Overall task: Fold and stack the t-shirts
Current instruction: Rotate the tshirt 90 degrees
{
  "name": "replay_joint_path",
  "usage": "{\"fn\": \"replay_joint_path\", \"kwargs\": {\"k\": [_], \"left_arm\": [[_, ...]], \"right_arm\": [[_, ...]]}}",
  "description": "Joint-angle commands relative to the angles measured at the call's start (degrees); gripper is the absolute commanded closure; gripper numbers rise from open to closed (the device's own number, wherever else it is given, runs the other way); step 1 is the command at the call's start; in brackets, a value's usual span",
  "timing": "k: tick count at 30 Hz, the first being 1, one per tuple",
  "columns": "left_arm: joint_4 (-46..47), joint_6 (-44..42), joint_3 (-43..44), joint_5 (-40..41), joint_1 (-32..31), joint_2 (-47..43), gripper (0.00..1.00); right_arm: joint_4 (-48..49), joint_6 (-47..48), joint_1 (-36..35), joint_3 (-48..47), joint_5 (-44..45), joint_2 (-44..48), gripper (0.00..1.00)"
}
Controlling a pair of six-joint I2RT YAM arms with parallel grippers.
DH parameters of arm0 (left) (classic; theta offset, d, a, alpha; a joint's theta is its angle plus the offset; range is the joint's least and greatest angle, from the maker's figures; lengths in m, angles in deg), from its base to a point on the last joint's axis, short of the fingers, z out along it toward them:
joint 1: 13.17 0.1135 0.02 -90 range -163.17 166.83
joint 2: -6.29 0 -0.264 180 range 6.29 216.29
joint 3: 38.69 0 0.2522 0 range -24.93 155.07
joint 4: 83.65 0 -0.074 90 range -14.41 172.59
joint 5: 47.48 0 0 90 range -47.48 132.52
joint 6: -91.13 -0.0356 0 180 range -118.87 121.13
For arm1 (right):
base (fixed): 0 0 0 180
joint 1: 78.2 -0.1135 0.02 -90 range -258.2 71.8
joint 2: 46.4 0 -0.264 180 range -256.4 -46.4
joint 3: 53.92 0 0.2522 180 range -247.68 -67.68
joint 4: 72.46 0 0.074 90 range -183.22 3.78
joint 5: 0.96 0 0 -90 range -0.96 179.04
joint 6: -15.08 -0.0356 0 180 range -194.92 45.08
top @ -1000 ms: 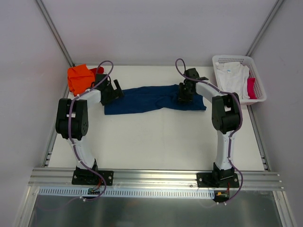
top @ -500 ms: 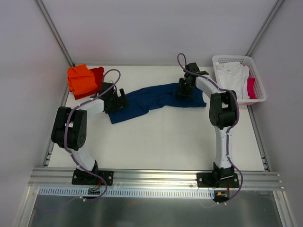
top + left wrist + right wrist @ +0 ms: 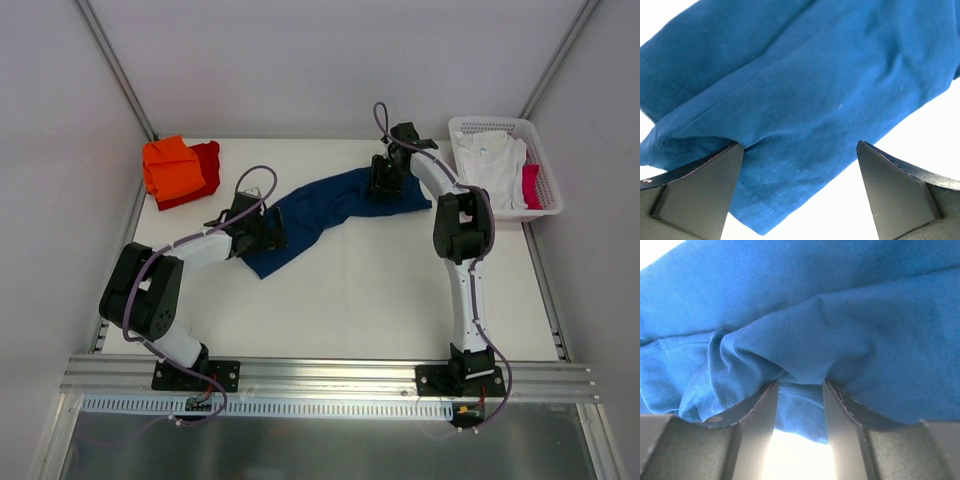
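The navy blue t-shirt [image 3: 320,205] lies bunched in a diagonal band across the table, print hidden. My left gripper [image 3: 266,232] is at its near-left end. In the left wrist view [image 3: 797,150] the fingers stand wide apart and the shirt's hem [image 3: 805,90] lies between them and over the left fingertip [image 3: 715,175]. My right gripper [image 3: 385,180] is at the shirt's far-right end. In the right wrist view [image 3: 800,390] its fingers stand part open over the blue cloth [image 3: 815,305]. A folded orange t-shirt [image 3: 172,165] lies on a red one [image 3: 207,160] at the back left.
A white lattice basket [image 3: 505,123] stands at the back right, holding a white t-shirt [image 3: 490,160] and a pink-red cloth [image 3: 531,185]. The white table [image 3: 350,290] is bounded by metal rails at both sides and the front.
My left gripper has moved forward and right, and the shirt's left end has come with it. My right gripper has moved slightly back, so the shirt now lies diagonally.
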Motion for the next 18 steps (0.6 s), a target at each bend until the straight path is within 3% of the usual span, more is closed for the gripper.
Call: {"fn": "replay_joint_path", "kwargs": {"k": [1,11,18], "left_arm": [[-6.9,3.3,-3.1,-0.2,-3.6,-0.2,0.01],[-7.6,6.7,-4.0,-0.2,-11.6,0.8,0.01],[-8.4,9.1,-3.7,-0.2,-20.1,1.8,0.01]], "right_arm": [[-4.0,5.2,0.4,-6.7,-2.8,-4.0,0.54],[-1.7,13.7,1.2,-14.6,-10.9,-7.9,0.45],[4.3,9.6,1.8,-14.6,-13.7,-8.0,0.42]]}}
